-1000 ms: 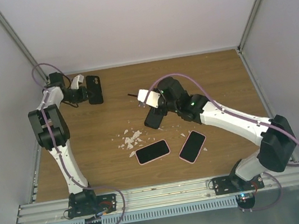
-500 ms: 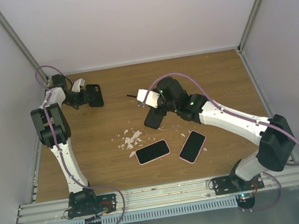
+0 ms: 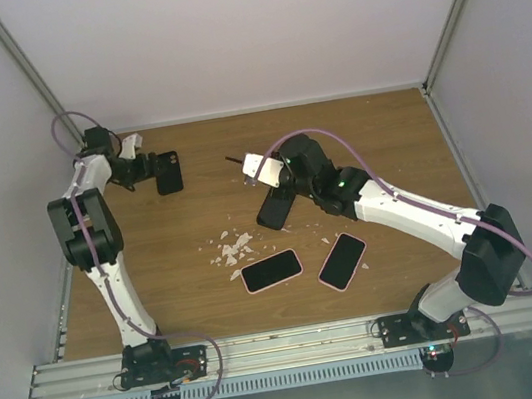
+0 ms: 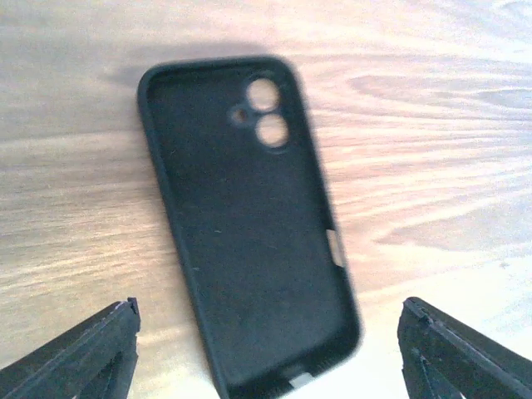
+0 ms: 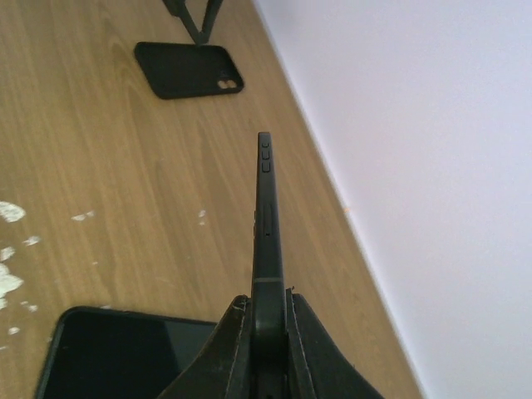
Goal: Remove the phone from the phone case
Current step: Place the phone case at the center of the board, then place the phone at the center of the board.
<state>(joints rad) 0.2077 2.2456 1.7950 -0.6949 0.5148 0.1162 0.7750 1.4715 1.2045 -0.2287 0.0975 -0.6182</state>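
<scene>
Case [image 4: 249, 224] empty under left gripper [image 3: 146, 167], jaws apart; right gripper [image 5: 262, 332] clamped on phone [image 5: 264, 216] edge, so lay it flat, slowly.

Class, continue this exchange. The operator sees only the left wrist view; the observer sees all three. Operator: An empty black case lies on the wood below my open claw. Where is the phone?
Observer: The right claw is shut on the black phone, holding it on edge.
Operator: Anything else lying nearby?
Observer: A pink-edged phone and a second pink-edged phone lie screen up on the table.
Operator: Any mess?
Observer: White scraps are scattered just left of them.
</scene>
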